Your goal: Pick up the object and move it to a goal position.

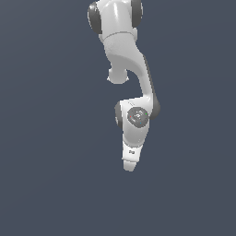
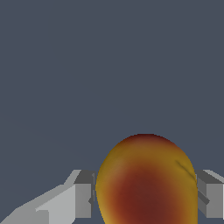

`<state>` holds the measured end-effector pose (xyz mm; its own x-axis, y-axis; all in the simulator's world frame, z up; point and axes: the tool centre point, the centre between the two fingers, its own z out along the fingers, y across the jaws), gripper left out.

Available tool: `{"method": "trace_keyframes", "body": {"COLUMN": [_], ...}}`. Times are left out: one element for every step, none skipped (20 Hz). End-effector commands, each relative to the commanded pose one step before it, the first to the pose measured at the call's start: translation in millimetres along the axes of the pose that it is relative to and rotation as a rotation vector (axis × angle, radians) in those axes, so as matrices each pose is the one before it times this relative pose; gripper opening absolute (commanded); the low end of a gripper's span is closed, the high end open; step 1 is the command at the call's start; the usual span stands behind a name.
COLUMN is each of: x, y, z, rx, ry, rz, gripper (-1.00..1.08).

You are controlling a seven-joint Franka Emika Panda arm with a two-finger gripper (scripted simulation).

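Note:
The object [image 2: 146, 183], a round orange-yellow ball with a dark red patch, fills the space between my grey fingers [image 2: 82, 194] in the wrist view. Both fingers press against its sides, so my gripper [image 2: 146, 199] is shut on it. In the exterior view the white arm reaches down the middle of the picture and ends at the gripper [image 1: 129, 166]. There the hand hides the object.
Only a plain dark blue-grey ground [image 1: 50, 138] surrounds the arm in both views. No other objects, containers or edges show.

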<state>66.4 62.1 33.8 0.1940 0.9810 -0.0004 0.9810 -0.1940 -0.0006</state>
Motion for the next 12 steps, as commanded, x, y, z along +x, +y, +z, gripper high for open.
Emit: {"method": "trace_keyframes", "body": {"x": [0.14,-0.19,-0.10,-0.29,-0.48,-0.67,-0.87,-1.07,-1.27,-1.48,-1.69,-1.91], "y": [0.21,-0.19,-0.10,-0.31,-0.52,-0.73,-0.94,-1.16,-1.37,-1.60,-1.83,-2.06], "z": [-0.16,0.21,-0.03,-0.10,-0.16,-0.22,-0.29,-0.35,-0.42,-0.49,-0.56,-0.63], "rx": [-0.00064,0.00064,0.00000,0.00000,0.00000,0.00000,0.00000,0.00000,0.00000,0.00000,0.00000,0.00000], "ry": [0.00026,-0.00023,0.00000,0.00000,0.00000,0.00000,0.00000,0.00000,0.00000,0.00000,0.00000,0.00000], "rz": [-0.00006,0.00014,0.00000,0.00000,0.00000,0.00000,0.00000,0.00000,0.00000,0.00000,0.00000,0.00000], "gripper": [-1.00,-1.00,-1.00,-1.00,-1.00,-1.00,-1.00,-1.00,-1.00,-1.00,-1.00,-1.00]}}
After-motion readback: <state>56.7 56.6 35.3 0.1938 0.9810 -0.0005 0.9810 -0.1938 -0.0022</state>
